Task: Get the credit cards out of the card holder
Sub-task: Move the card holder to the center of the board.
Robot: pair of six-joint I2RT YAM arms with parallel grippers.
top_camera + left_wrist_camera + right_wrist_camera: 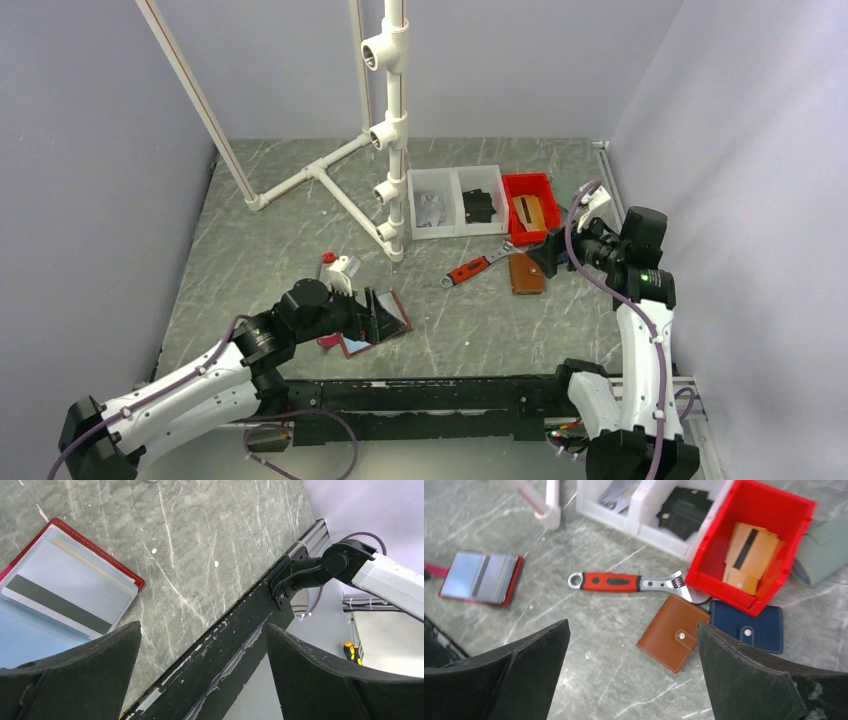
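The red card holder [131, 577] lies open on the table with a grey striped card [65, 592] on top of it. A light blue card [25, 645] lies inside the holder at the lower left of the left wrist view. My left gripper [380, 315] is open and empty, right over the holder's near edge; its jaws [202, 630] stand wide apart. The holder also shows in the right wrist view [516, 577]. My right gripper [540, 258] is open and empty, hanging above a brown wallet [671, 640].
A red-handled wrench [624, 582] lies mid-table. A blue wallet [756, 630] sits next to the brown one. A red bin [794, 517] holds tan cards, with white bins [458, 205] beside it. A white pipe stand [395, 130] rises at the back. A black rail [225, 645] runs along the near edge.
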